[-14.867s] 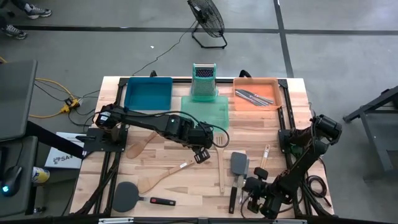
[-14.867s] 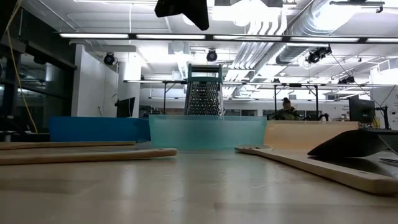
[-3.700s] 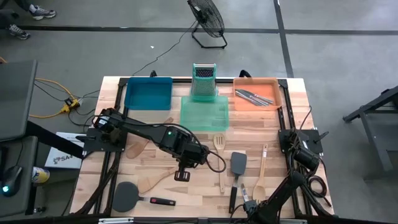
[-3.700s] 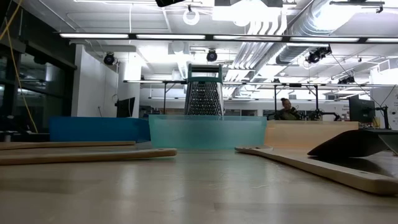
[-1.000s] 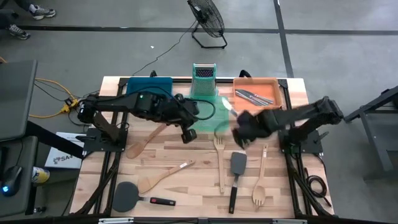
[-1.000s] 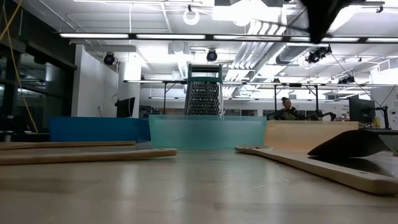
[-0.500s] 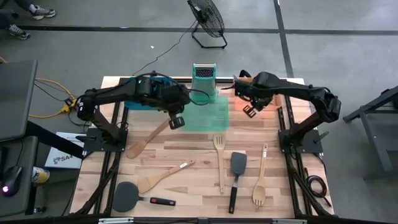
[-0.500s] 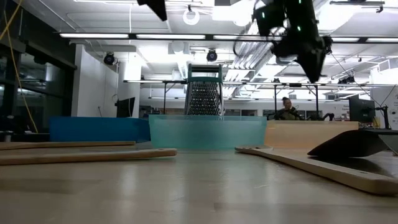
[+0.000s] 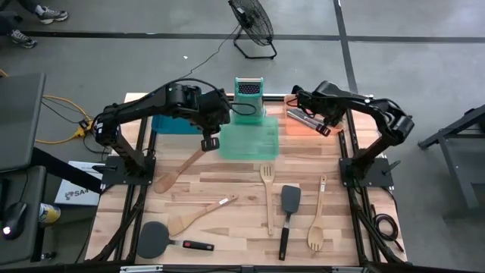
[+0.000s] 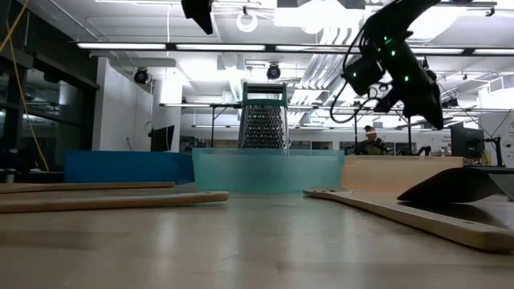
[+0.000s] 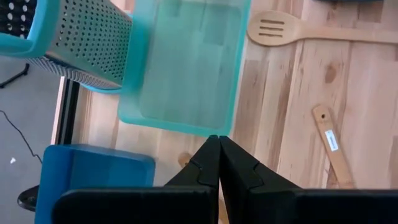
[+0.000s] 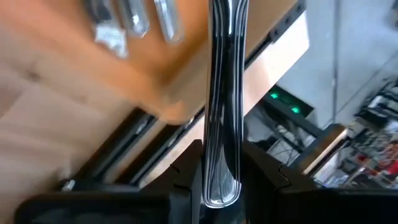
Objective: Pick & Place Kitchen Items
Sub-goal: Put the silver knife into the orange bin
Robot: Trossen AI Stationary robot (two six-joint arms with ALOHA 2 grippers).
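Right tool (image 9: 324, 127) hangs over the orange tray (image 9: 333, 101) at the bench's far right corner, clenched on a silver metal utensil (image 12: 225, 99). The right wrist view shows the polished handle pinched between the fingers; which kind of utensil it is cannot be told. More silver cutlery (image 9: 309, 117) already lies in that tray.

Left tool (image 9: 210, 142) hovers above the near-left edge of the green tray (image 9: 250, 140), fingers pressed together on nothing (the left wrist view shows them meeting with no gap).

Handling, as a judgement: the metal piece looks stiff, smooth and slippery, light enough but apt to swivel in a narrow pinch. A hold near mid-handle, squarely across the flat, seems safest. The wooden pieces should be light and grippier.

Loose on the bench: a wooden spoon (image 9: 176, 171) by the left arm, a wooden spatula (image 9: 198, 214), a slotted wooden spatula (image 9: 267, 196), a black spatula (image 9: 288, 213), a wooden fork-spoon (image 9: 317, 221), and a black spatula with a red-tipped handle (image 9: 168, 240).

Bench (image 9: 235, 176) is pale butcher-block planks, level and dry. A box grater (image 9: 248, 98) stands behind the green tray; a blue tray (image 9: 163, 123) sits far left. Grey floor around, with a floor fan (image 9: 253, 24) beyond; the low view shows an open workshop with strip lighting.
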